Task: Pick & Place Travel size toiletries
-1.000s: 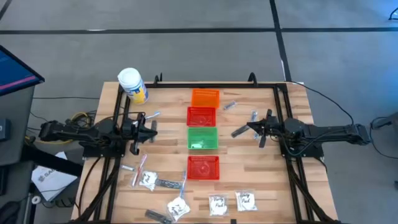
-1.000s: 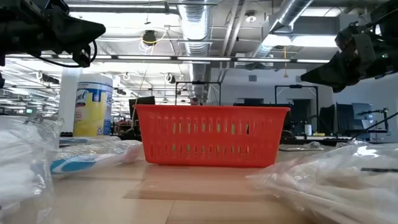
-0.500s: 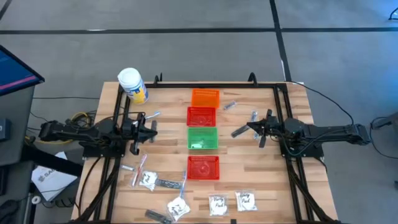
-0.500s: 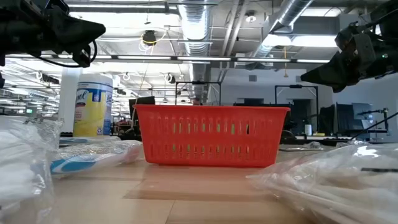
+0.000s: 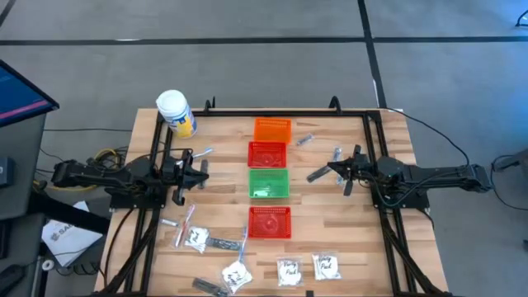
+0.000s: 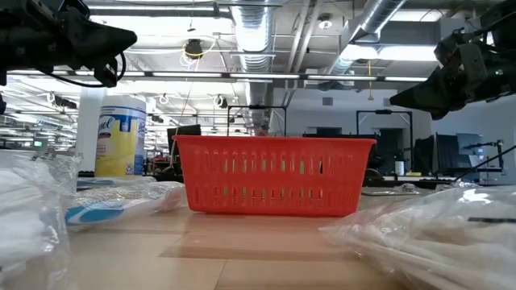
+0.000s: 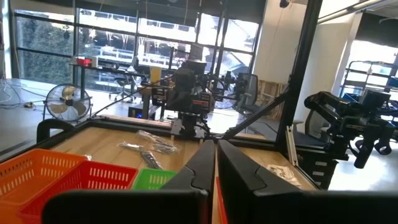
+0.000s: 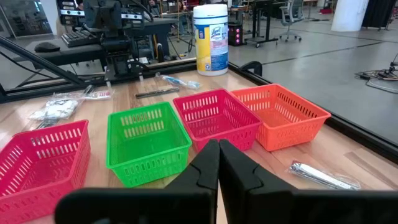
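The left gripper (image 5: 200, 172) hangs at nine o'clock of the basket column (image 5: 270, 154), fingers pressed together on nothing, judging by its wrist view. The toiletries (image 5: 239, 271) lie scattered around six o'clock near the front edge, probably within either arm's reach; a few more (image 5: 306, 139) sit at one o'clock. The right gripper (image 5: 334, 171) waits at three o'clock, likewise closed and empty, facing the baskets, so nothing seems picked yet.

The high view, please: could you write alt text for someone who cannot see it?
Four small baskets, orange, red, green and red, run in a line down the middle of a wooden table. A dark robot arm waits on each side, left gripper and right gripper both shut and empty. Sachets lie near the bottom edge.
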Action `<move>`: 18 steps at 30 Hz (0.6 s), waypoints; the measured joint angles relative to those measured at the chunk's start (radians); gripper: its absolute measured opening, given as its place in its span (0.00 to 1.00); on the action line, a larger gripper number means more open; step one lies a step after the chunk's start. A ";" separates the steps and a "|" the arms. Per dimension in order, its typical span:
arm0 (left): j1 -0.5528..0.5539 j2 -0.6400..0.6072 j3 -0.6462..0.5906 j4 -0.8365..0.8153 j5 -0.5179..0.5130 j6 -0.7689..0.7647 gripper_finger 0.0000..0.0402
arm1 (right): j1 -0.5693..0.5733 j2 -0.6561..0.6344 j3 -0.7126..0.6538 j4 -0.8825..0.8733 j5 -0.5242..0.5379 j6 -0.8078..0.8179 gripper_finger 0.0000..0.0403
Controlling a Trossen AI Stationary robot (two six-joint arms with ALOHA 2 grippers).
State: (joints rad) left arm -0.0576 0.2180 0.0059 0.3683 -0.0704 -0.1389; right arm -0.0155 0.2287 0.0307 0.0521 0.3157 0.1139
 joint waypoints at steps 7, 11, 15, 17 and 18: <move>0.000 0.000 0.000 0.000 0.000 0.000 0.03 | 0.000 0.000 0.000 0.000 0.000 0.000 0.00; 0.000 0.000 0.000 0.000 0.000 0.000 0.03 | 0.000 0.000 0.000 0.000 0.000 0.000 0.00; 0.000 0.000 0.000 0.000 0.000 0.000 0.03 | 0.000 0.000 0.000 0.000 0.000 0.000 0.00; 0.000 0.000 0.000 0.000 0.000 0.000 0.03 | 0.000 0.000 0.000 0.000 0.000 0.000 0.00; 0.000 0.000 0.000 0.000 0.000 0.000 0.03 | 0.000 0.000 0.000 0.000 0.000 0.000 0.00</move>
State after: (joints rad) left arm -0.0576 0.2180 0.0061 0.3683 -0.0704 -0.1387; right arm -0.0158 0.2287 0.0306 0.0521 0.3161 0.1139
